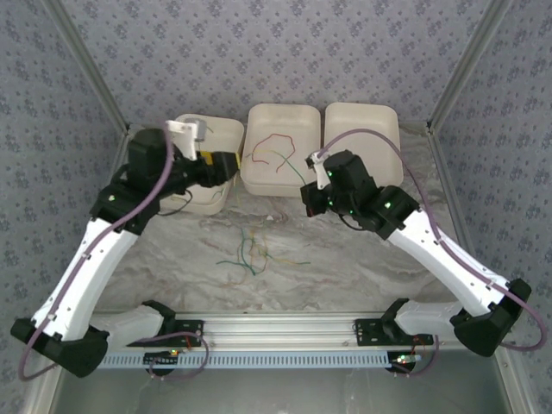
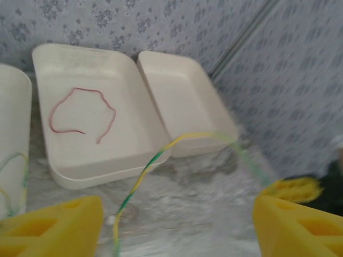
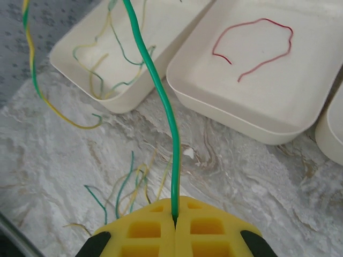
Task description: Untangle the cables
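Loose green, yellow and orange cables (image 1: 246, 250) lie in a thin tangle on the marbled table (image 1: 362, 267), near its middle and in front of three white trays set side by side along the far edge. One green cable (image 3: 155, 91) rises slack from the right gripper (image 3: 175, 219), whose yellow jaws are pressed together on it, the wire caught in the seam between them; it runs up past the near corners of the left tray (image 3: 126, 101) and the middle tray (image 3: 278, 101). More green and yellow strands sit curled inside the left tray, and a single red cable (image 3: 262, 20) lies looped on the floor of the middle one. The right tray (image 2: 182, 101) adjoins the middle tray. The left gripper (image 2: 177, 233) hovers at the left tray with its jaws spread wide; a yellow-and-green striped cable (image 2: 155, 159) arcs through the gap between them, pinched by neither pad.
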You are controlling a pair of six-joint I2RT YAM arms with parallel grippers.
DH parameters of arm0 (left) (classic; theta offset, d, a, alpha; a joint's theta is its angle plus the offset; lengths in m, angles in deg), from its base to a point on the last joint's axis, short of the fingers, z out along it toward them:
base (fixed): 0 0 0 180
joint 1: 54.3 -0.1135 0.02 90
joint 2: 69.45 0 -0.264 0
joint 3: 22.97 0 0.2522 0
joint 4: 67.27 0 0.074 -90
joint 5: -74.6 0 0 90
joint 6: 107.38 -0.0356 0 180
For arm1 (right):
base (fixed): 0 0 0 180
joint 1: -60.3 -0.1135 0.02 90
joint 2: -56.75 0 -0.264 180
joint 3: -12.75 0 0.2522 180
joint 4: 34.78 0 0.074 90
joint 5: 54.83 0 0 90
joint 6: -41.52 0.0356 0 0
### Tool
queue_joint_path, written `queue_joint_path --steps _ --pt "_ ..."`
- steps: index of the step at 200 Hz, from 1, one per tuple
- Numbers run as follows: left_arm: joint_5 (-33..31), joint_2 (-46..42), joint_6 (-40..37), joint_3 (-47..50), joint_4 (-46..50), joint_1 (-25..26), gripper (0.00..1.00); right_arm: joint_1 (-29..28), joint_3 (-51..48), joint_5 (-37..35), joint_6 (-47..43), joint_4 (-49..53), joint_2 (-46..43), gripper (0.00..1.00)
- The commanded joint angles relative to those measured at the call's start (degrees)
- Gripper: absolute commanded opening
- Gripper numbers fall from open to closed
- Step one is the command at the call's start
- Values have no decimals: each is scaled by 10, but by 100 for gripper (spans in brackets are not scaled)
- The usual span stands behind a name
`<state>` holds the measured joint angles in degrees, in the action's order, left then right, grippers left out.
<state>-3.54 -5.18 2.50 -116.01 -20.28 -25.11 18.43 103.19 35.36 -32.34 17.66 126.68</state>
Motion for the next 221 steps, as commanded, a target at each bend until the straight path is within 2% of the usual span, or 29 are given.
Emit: queue_joint_path --steps 1,39,51,81,115,122,130,147,152,198,221 --pt "-121 9 -190 30 -7 34 81 15 39 90 -42 34 13 0" --pt "-113 48 -257 23 -27 35 85 34 47 141 -63 45 6 0" --pt "-101 64 -268 14 -23 36 82 42 45 153 -67 43 0 0" --pt "-118 99 -282 -7 -9 36 68 59 39 188 -66 40 -13 0" --pt "-127 101 -285 -7 -24 37 67 65 37 199 -68 47 -21 0" --pt "-122 104 -286 -11 -19 36 61 68 36 202 -67 47 -22 0" --pt "-116 106 -288 -18 -13 37 49 70 35 204 -67 47 -23 0" --pt "-106 107 -277 -28 -8 36 9 74 36 206 -65 47 -24 0" --pt "-107 106 -272 -29 -8 37 0 75 36 205 -64 46 -24 0" --pt "-105 87 -235 -34 2 27 0 89 43 186 -52 38 -17 0" --pt "-51 112 -167 -79 38 -30 0 95 46 151 -35 24 -26 46"
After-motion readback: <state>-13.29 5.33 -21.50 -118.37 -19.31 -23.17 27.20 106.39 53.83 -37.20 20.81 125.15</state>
